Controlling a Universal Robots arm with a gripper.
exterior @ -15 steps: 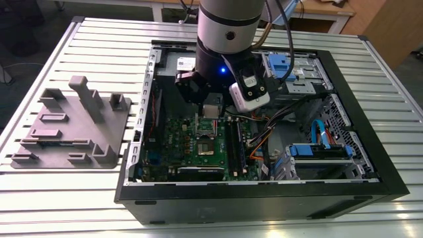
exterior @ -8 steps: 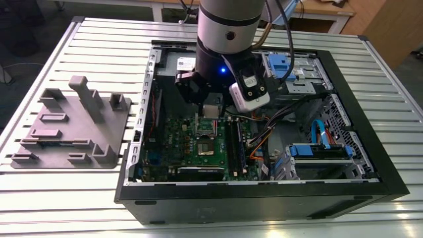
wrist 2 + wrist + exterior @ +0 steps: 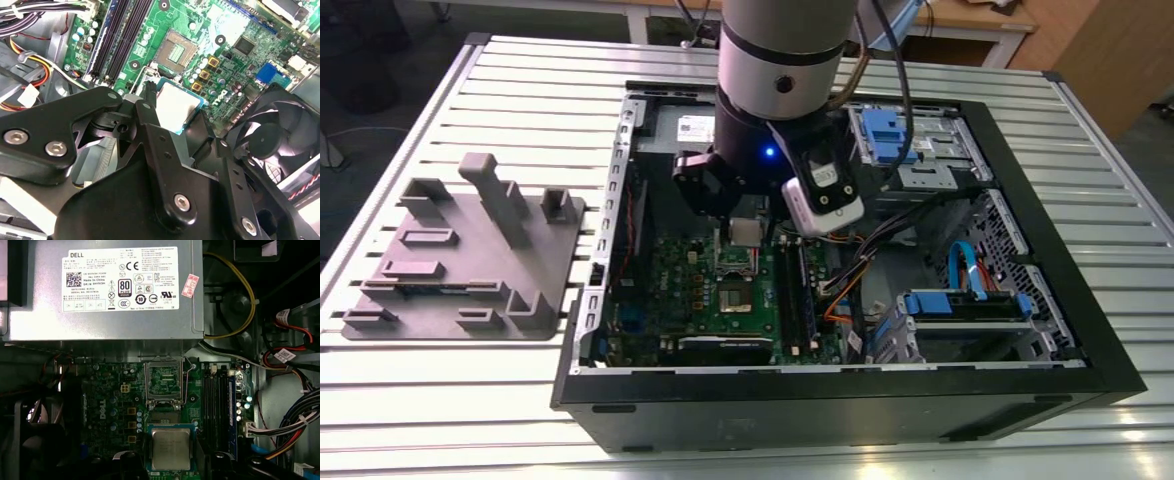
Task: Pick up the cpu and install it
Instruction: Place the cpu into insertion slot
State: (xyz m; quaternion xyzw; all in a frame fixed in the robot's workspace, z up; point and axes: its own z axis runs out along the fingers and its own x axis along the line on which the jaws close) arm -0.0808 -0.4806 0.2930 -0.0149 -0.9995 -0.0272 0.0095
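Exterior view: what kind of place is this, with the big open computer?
Probably a robot lab or workshop: an open computer case sits on a slatted metal table, and a robot arm reaches in, its end effector holding the cpu.

Ribbed aluminium desk (image 3: 467, 400), pale, evenly lit. Behind: wooden table (image 3: 987, 20) on white legs, wood panel (image 3: 1121, 60) at exterior view's right. Grey floor (image 3: 354, 170) at exterior view's left.
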